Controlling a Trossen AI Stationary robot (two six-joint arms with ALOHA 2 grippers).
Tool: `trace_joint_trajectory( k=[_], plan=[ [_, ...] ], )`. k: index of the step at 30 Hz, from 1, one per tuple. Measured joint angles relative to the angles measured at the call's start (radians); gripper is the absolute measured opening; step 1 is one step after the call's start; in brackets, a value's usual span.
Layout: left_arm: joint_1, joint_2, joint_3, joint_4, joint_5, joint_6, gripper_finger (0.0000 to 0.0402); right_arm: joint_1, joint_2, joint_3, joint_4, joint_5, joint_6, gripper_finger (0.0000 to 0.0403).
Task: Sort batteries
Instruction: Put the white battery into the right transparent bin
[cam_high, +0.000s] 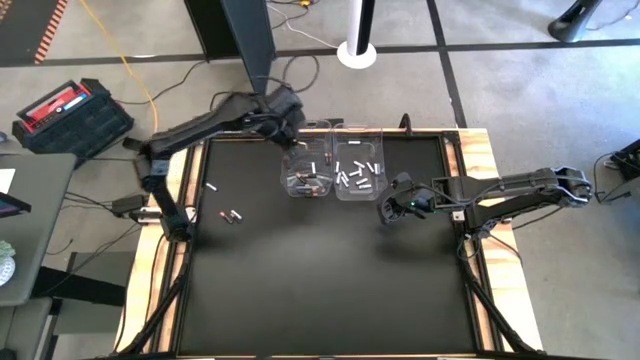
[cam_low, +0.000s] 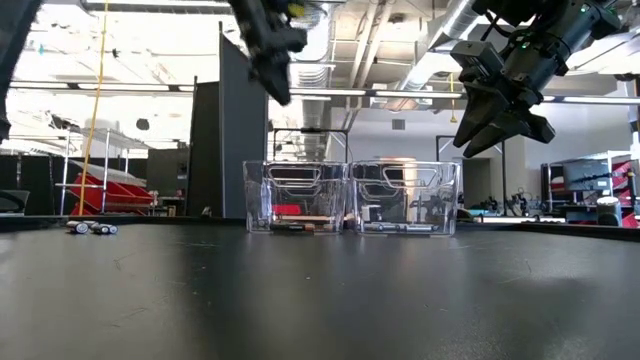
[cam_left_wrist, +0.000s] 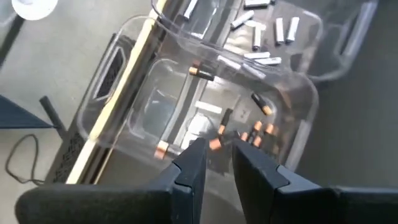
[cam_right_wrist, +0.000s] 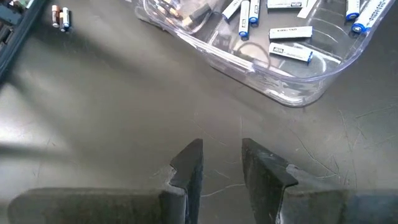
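Two clear bins stand side by side at the table's far middle. The left bin (cam_high: 308, 172) holds dark batteries with copper ends (cam_left_wrist: 261, 130). The right bin (cam_high: 360, 172) holds white batteries (cam_right_wrist: 291, 52). Two white batteries (cam_high: 211, 187) and two dark ones (cam_high: 232, 216) lie loose on the mat at the left. My left gripper (cam_left_wrist: 219, 155) hangs high over the left bin's far side, open with a narrow gap and nothing between its fingers. My right gripper (cam_right_wrist: 222, 155) hovers open above the mat, just right of the right bin and nearer than it.
The black mat (cam_high: 330, 280) spreads wide toward the near edge. Wooden rails (cam_high: 488, 180) frame the table. A red and black case (cam_high: 70, 110) sits on the floor beyond the far left corner, with cables (cam_high: 300, 40) on the floor behind the table.
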Motion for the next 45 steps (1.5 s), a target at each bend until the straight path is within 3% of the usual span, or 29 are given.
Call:
trace_joint_trajectory(
  k=[9,16,23,26,33,37,45],
  plan=[
    [-0.016,-0.108,-0.003,-0.183,-0.009,-0.039,0.0081,0.000,0.000,0.000,0.000,0.000,-0.024,0.0127],
    [-0.016,-0.105,-0.004,-0.368,-0.015,-0.077,0.0129,0.000,0.000,0.000,0.000,0.000,-0.032,0.0127],
    [-0.011,-0.108,-0.014,-0.474,-0.150,-0.103,0.0164,0.000,0.000,0.000,0.000,0.000,-0.042,0.0127],
    [-0.010,-0.135,-0.066,-0.469,-0.155,-0.074,0.0164,0.000,0.000,0.000,0.000,0.000,-0.042,0.0127],
    [0.007,-0.249,-0.318,-0.457,-0.168,0.030,0.0164,0.000,0.000,0.000,0.000,0.000,-0.039,0.0127],
    [0.038,-0.320,-0.515,-0.392,-0.253,0.035,0.0164,0.000,0.000,0.000,0.001,0.000,-0.035,0.0127],
    [0.065,-0.302,-0.834,-0.258,-0.301,0.110,0.0164,0.000,0.000,0.000,0.001,0.000,-0.022,0.0127]
  ],
)
